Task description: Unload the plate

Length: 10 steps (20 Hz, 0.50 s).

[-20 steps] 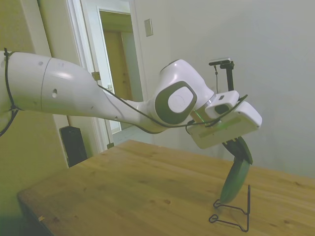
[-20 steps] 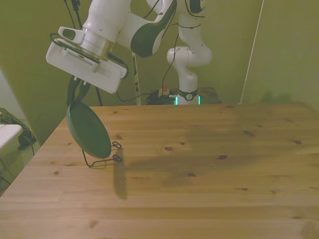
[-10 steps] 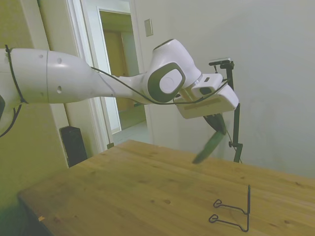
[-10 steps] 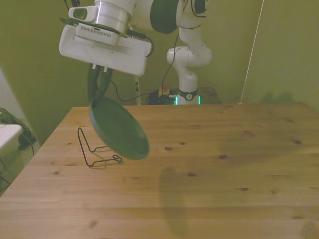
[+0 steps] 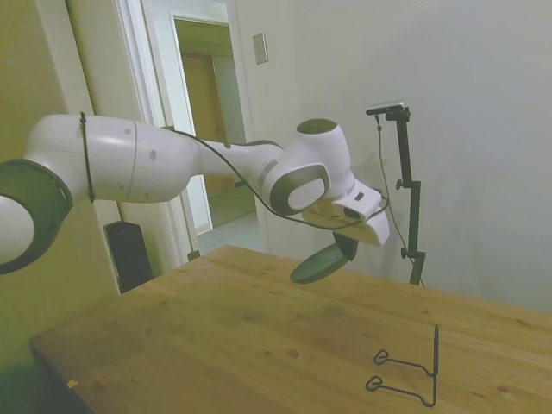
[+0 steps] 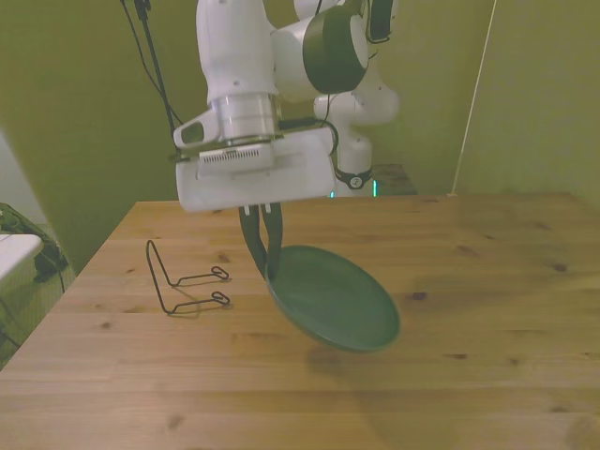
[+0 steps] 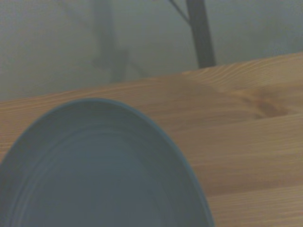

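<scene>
Front view: carrying the plate (image 6: 333,298) by its near rim, tilted, hanging clear above the counter (image 6: 487,309). Fingers (image 6: 263,246) pinching shut on that rim. Likely stiff, glossy, slippery and breakable, so gripping at the rim firmly. Standing empty beyond, the stand (image 6: 184,279).

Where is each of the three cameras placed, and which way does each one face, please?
Side view: off one side of the table, looking across it; the white arm reaches in from the picture's left, its hand shut on the green plate.
Front view: across the table, facing the robot's base; arm, hand, plate and wire stand show.
Wrist view: on the wrist, close over the plate; no robot parts visible.
Shared: side and front both show the plate held above the table and the stand.
</scene>
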Each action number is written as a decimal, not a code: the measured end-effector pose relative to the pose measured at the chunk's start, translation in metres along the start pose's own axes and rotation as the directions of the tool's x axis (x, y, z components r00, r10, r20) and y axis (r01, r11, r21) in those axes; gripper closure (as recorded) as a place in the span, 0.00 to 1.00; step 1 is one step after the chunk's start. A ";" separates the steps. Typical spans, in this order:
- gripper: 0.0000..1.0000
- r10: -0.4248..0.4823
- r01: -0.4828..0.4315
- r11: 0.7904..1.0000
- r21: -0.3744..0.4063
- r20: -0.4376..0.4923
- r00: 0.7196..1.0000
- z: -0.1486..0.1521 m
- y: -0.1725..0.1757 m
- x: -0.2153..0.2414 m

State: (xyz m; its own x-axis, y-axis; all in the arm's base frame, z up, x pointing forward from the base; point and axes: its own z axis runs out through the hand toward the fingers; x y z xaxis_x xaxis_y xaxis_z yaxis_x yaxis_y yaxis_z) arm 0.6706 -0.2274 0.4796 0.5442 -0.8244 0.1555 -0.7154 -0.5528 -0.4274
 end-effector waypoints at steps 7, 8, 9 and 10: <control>1.00 -0.005 0.003 1.000 0.014 0.171 0.985 0.077 0.013 -0.014; 1.00 -0.004 0.004 1.000 0.002 0.183 0.983 0.087 0.019 -0.015; 1.00 0.000 0.002 1.000 -0.010 0.195 0.981 0.098 0.027 -0.015; 1.00 0.006 -0.002 1.000 -0.021 0.205 0.979 0.107 0.034 -0.015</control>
State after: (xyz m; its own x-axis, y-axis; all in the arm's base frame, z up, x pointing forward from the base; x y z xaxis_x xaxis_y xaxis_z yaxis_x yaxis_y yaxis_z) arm 0.6854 -0.2210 0.3671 0.6178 -0.7856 -0.0327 -0.7255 -0.5535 -0.4090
